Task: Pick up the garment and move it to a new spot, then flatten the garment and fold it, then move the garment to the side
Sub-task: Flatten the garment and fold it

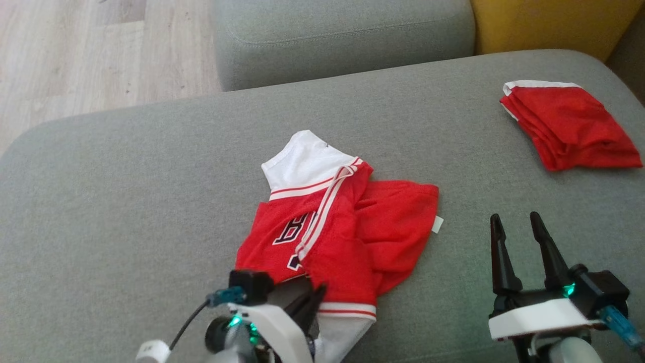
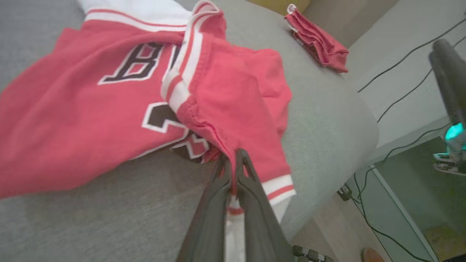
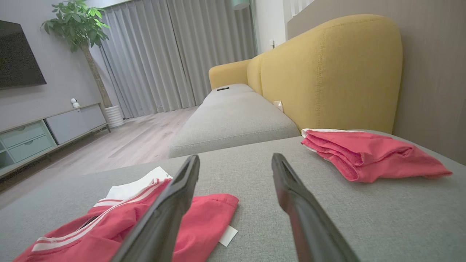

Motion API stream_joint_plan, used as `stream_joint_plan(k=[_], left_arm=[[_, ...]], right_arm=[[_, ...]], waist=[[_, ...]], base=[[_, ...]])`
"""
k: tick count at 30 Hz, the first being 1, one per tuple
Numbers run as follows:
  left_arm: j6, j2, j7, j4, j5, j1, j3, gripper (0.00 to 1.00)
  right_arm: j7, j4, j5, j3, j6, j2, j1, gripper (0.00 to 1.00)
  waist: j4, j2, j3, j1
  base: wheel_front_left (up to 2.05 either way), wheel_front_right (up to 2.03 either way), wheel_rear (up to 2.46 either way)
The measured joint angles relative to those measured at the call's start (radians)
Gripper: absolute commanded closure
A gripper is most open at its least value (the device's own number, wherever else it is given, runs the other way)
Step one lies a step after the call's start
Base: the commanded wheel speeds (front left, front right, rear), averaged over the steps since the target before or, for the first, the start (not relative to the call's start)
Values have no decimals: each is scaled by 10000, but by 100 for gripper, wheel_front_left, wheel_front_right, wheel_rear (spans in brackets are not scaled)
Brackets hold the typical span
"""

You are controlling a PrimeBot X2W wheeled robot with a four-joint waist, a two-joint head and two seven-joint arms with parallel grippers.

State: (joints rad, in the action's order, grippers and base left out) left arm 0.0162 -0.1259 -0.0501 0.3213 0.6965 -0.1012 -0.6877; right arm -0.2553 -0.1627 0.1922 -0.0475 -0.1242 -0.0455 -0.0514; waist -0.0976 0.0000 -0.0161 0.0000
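**Inspector:** What is being recorded on the right gripper [image 1: 516, 217]?

**Assistant:** Two long black fingers [image 1: 501, 257], tapering to narrow tips, are being logged on a white housing [image 1: 534, 318]. A green light [image 1: 569, 290] is being noted beside a black block [image 1: 602, 291], with a translucent blue connector [image 1: 617, 322] next to it.

**Inspector:** And the left gripper [image 2: 231, 157]?

**Assistant:** The same dark finger pair and a white shell [image 1: 274, 327] are being observed. A black box [image 1: 250, 284], a blue plug [image 1: 227, 296], a green lamp [image 1: 234, 321] and a thin black cable [image 1: 189, 325] are being listed. A white tag [image 1: 153, 351] is being noted by the cable's lower end; its marking is being entered as illegible.
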Motion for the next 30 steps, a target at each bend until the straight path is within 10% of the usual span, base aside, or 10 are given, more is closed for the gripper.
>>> stream_joint_plan(k=[10, 22, 30], left_arm=[[-1057, 604, -828, -1296, 1315, -2756, 21, 100], [-681, 1041, 627, 1154, 4013, -9891, 2662, 100], [-874, 874, 704, 2606, 4328, -8435, 2765, 100]], right_arm=[[0, -73, 2, -232, 0, 0, 196, 0], [0, -50, 194, -451, 0, -6, 635, 0], [0, 25, 280, -355, 0, -4, 487, 0]], waist=[[-405, 0, 132, 1], [-1430, 0, 165, 0], [-906, 0, 31, 0]], base=[[0, 0, 0], [0, 0, 0], [0, 0, 0]])
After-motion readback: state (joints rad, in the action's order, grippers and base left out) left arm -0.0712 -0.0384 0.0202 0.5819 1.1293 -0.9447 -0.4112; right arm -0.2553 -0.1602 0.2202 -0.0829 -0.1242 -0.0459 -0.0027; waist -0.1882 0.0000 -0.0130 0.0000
